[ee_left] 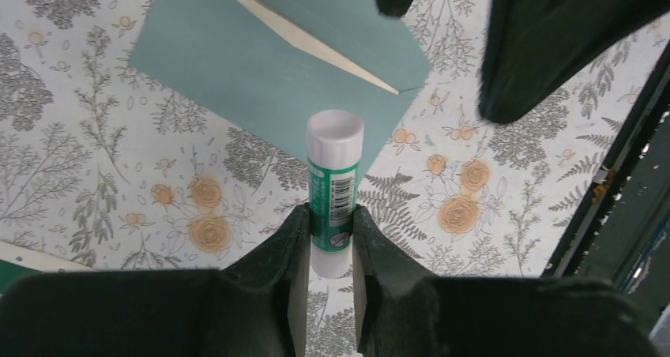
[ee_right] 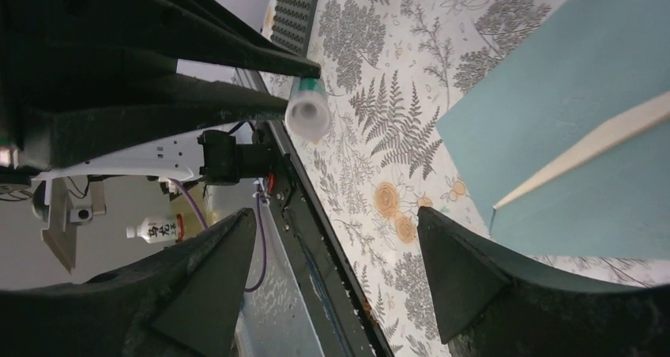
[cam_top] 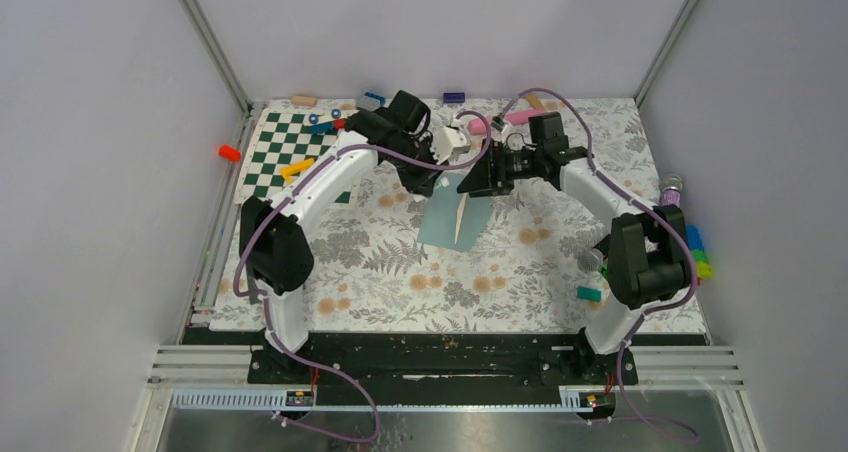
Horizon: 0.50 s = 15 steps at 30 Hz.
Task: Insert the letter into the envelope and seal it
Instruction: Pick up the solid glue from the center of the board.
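Note:
The teal envelope lies flat on the flowered mat at mid-table. A thin cream strip of the letter shows along its flap line, and the rest is hidden inside. My left gripper is shut on a green-labelled glue stick, whose white cap points at the envelope's near edge. My right gripper hovers just beside it above the envelope's far end. Its jaws stand open with nothing between them.
A green-and-white chequered board lies at the far left, with small coloured blocks along the back edge. An orange cone sits off the mat. A teal block and stacked bricks are on the right. A dark studded plate lies near the mat edge.

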### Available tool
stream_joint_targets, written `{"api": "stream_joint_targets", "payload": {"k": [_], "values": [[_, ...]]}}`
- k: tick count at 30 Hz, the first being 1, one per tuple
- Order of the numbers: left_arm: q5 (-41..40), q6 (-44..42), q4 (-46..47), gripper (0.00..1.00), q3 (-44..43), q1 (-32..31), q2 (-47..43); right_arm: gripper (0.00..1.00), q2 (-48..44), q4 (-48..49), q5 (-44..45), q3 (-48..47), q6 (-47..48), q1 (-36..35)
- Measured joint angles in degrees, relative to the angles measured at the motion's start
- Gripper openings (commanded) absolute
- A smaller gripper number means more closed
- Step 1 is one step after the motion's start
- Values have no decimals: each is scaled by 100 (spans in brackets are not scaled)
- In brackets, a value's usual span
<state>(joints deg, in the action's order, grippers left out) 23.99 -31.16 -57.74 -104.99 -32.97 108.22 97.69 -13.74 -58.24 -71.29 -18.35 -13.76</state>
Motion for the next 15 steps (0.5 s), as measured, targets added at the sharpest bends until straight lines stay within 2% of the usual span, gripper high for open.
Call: {"api": "stream_joint_targets", "payload": {"k": [12,15], "values": [[149,208,-393,19,0,-256,138,75,520,743,-199,4,-734,-195],[177,238,-448,19,0,-306,177,68,575,901,-295,9,-868,-208]]}}
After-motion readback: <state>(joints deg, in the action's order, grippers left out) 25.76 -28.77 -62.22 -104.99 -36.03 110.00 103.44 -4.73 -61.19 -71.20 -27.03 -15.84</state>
